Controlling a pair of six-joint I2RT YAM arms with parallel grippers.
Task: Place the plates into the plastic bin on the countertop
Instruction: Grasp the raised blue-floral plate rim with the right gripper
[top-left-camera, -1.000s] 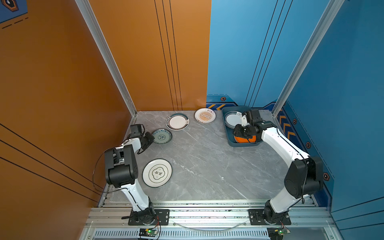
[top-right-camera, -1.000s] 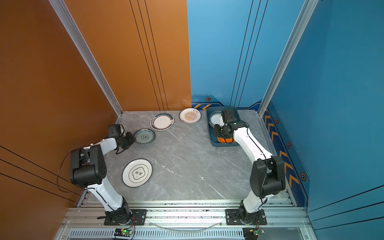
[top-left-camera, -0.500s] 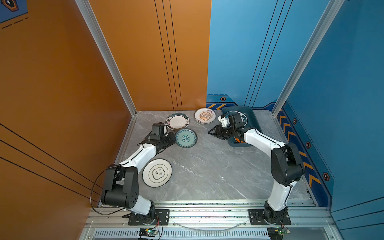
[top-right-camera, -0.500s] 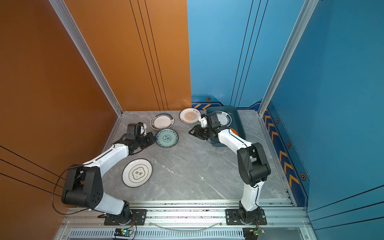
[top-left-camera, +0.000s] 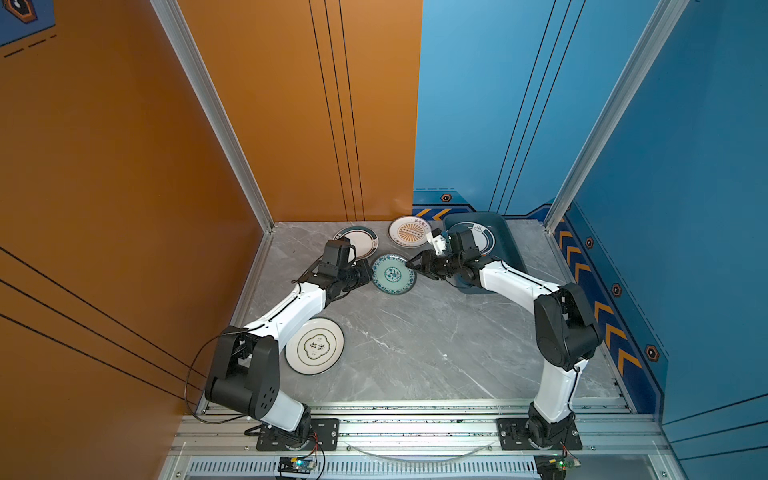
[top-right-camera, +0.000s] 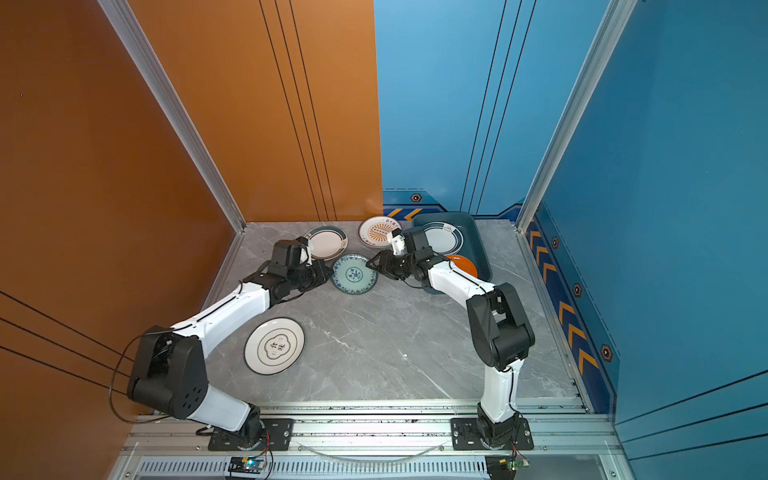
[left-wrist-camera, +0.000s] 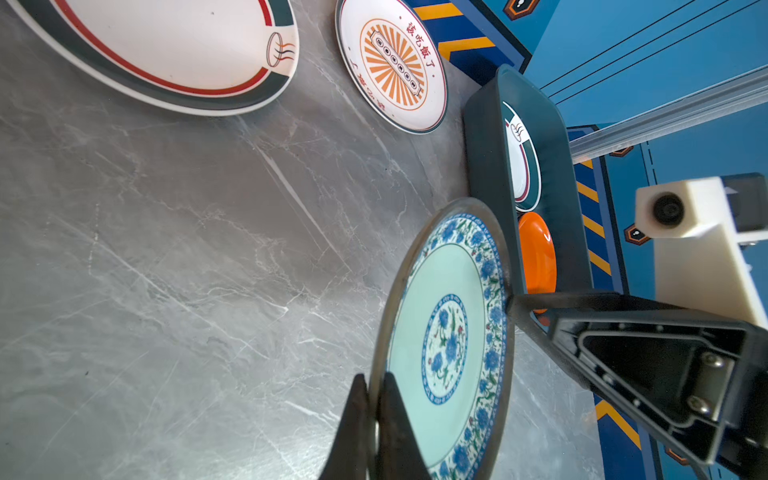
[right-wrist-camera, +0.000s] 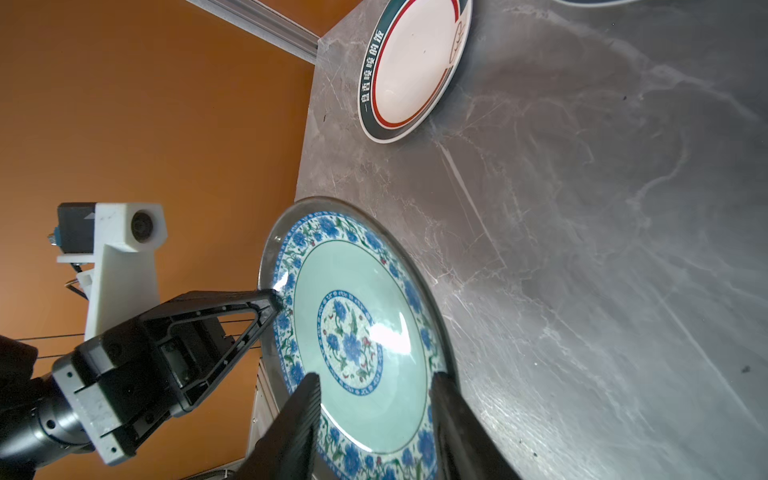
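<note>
Marble countertop (top-left-camera: 415, 332): left gripper (left-wrist-camera: 374, 380) pinching teal plate (top-left-camera: 393, 274) rim; right gripper (right-wrist-camera: 376, 378) spread at opposite rim.

- Lower middle and lower right of the countertop (top-left-camera: 436, 345) lie bare in both top views: wide room.
- The cream plate (top-left-camera: 314, 345) fills the lower left, beside the left arm (top-left-camera: 291, 311).
- At centre the teal patterned plate (top-left-camera: 393, 274) is caught between the left gripper (top-left-camera: 370, 272), clamped on its left rim, and the right gripper (top-left-camera: 410, 264), spread at its right rim.
- The green-rimmed plate (top-left-camera: 362, 242) and sunburst plate (top-left-camera: 409, 232) crowd the upper middle.
- The plastic bin (top-left-camera: 510, 245), upper right, still has room; the right arm (top-left-camera: 511, 282) hides part.
</note>
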